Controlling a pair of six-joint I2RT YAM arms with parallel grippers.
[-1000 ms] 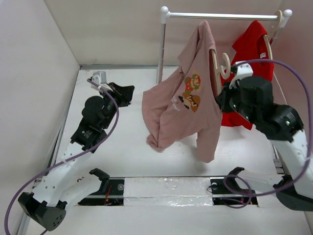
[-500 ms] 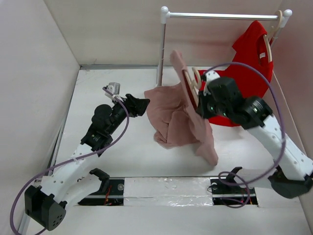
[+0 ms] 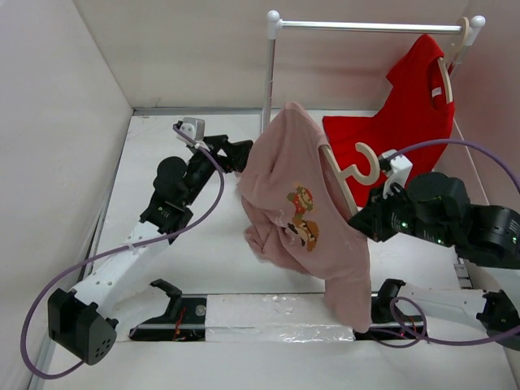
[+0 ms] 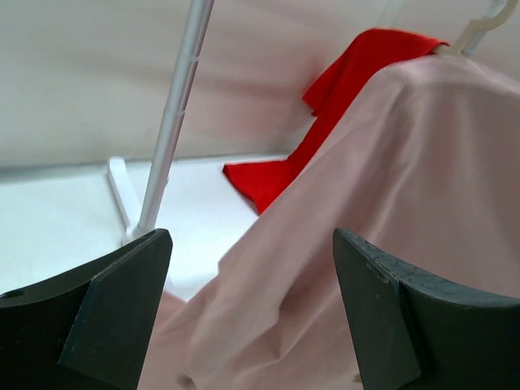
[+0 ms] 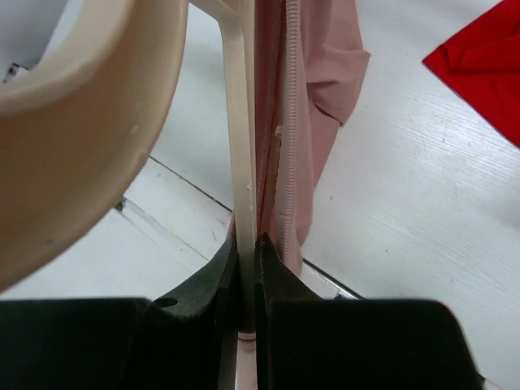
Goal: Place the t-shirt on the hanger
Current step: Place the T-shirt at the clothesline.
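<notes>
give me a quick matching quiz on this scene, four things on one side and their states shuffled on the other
1. dusty pink short-sleeved t-shirt
2. bright red t-shirt
3. left pincer
4. right pincer

A. open, gripping nothing
B. hanging from the white metal rail
C. shut on the pale beige wood-look hanger
D. draped over the hanger that an arm holds up

Pairs: 1-D, 2-B, 3-A, 4-C

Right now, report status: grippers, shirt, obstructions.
Right gripper shut on hanger. Left gripper open, empty, beside t-shirt draped over hanger. Rack post close by left gripper.
</notes>
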